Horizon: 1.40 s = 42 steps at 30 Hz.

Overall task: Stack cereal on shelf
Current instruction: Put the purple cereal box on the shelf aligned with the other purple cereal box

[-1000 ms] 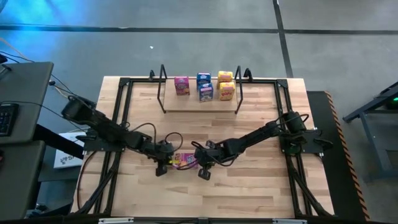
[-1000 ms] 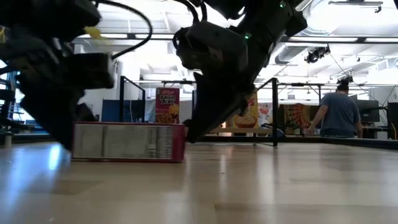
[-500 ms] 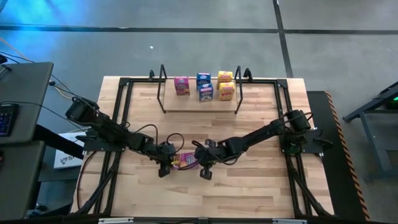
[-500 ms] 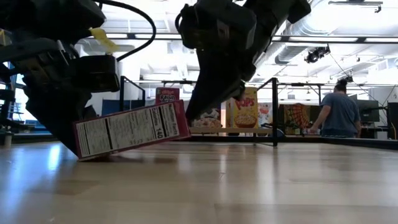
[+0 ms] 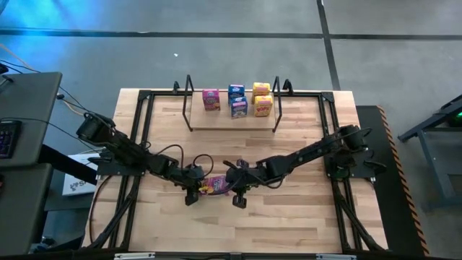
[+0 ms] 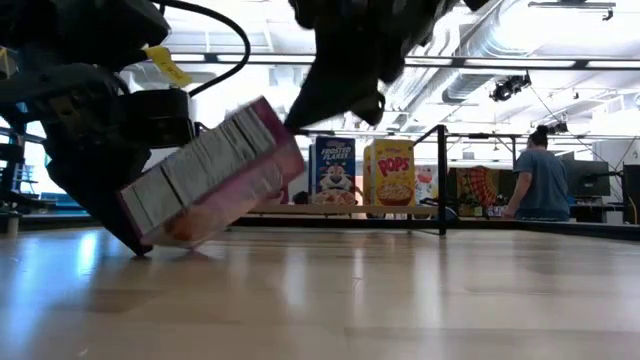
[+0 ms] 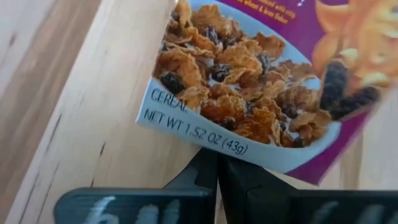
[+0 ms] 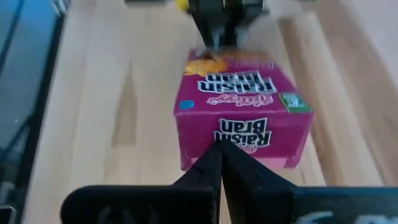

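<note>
— What do you have off the right wrist?

— Your right pincer (image 8: 219,163), fingers pressed together, tips against the near end of a magenta Raisin Bran box (image 8: 239,118) on the pale wood worktop (image 8: 118,112).

— Beyond it?

— You'll see the left pincer (image 8: 217,28) at the box's far end.

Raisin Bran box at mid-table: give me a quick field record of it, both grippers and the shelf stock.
box: pink Raisin Bran box tilted, one end raised, lower end on the table
left gripper: fingers shut, pressed against the box's lower end
right gripper: fingers shut, at the box's raised end
shelf: at the table's far side, five boxes on the board
shelf stock: one pink, two blue, two yellow-orange
background: a person stands beyond the table
</note>
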Each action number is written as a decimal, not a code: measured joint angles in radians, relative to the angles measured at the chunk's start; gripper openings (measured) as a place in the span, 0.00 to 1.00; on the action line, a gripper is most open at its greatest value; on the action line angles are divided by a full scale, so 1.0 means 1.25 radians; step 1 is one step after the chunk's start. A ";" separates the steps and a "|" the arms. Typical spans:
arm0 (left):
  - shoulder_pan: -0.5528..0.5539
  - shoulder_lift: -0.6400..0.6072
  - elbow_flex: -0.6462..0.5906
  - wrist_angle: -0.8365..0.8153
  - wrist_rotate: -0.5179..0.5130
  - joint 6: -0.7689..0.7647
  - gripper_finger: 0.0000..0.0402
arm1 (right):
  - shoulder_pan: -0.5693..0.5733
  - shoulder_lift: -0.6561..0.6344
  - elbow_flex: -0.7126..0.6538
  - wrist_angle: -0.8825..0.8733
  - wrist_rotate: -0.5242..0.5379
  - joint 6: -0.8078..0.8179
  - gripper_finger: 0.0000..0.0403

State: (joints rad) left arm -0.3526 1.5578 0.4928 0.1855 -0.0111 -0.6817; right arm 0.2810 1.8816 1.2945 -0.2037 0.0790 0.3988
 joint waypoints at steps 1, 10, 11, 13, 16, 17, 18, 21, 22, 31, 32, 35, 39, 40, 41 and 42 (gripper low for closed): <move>0.000 0.000 0.002 -0.002 -0.003 -0.006 0.00 | 0.000 -0.008 0.000 0.002 0.003 -0.003 0.00; 0.026 0.053 0.060 -0.022 0.002 -0.015 0.00 | 0.002 -0.022 0.001 0.048 0.001 -0.012 0.00; 0.028 0.066 0.071 -0.031 0.003 -0.010 0.00 | 0.002 -0.023 0.002 0.058 -0.001 -0.012 0.00; 0.030 0.085 0.092 -0.040 0.002 0.007 0.00 | 0.002 -0.025 0.002 0.074 0.004 -0.014 0.00; 0.031 0.108 0.123 -0.034 0.000 0.034 0.00 | -0.001 -0.022 0.002 0.091 0.023 -0.021 0.00; 0.031 0.112 0.132 -0.039 0.000 0.042 0.00 | -0.002 -0.022 0.002 0.095 0.032 -0.021 0.00; 0.031 0.117 0.142 -0.043 0.000 0.049 0.00 | -0.002 -0.022 0.002 0.095 0.035 -0.021 0.00; 0.031 0.124 0.163 -0.050 0.002 0.070 0.00 | -0.001 -0.022 0.002 0.088 0.033 -0.021 0.00; 0.031 0.124 0.168 -0.048 0.002 0.074 0.00 | -0.001 -0.022 0.002 0.089 0.032 -0.021 0.00; 0.033 0.117 0.174 -0.103 0.043 0.073 0.00 | -0.007 -0.023 0.002 0.088 0.032 -0.038 0.00; 0.034 0.108 0.175 -0.131 0.054 0.073 0.00 | -0.008 -0.026 0.000 0.085 0.032 -0.047 0.00; 0.033 0.070 0.173 -0.219 0.065 0.078 0.00 | -0.011 -0.045 0.000 0.068 0.032 -0.066 0.00; 0.033 -0.033 0.172 -0.338 0.025 0.087 0.00 | -0.015 -0.095 0.000 0.000 0.042 -0.096 0.00; 0.033 -0.065 0.169 -0.363 0.010 0.087 0.00 | -0.016 -0.112 0.000 -0.022 0.042 -0.096 0.00; 0.033 -0.099 0.164 -0.386 -0.002 0.084 0.00 | -0.018 -0.130 0.000 -0.052 0.048 -0.096 0.00; 0.030 -0.131 0.159 -0.403 -0.016 0.074 0.00 | -0.019 -0.150 0.000 -0.086 0.054 -0.096 0.00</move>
State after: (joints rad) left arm -0.3146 1.3934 0.6914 -0.3181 -0.0307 -0.5898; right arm 0.2571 1.6942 1.2945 -0.3116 0.1463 0.2787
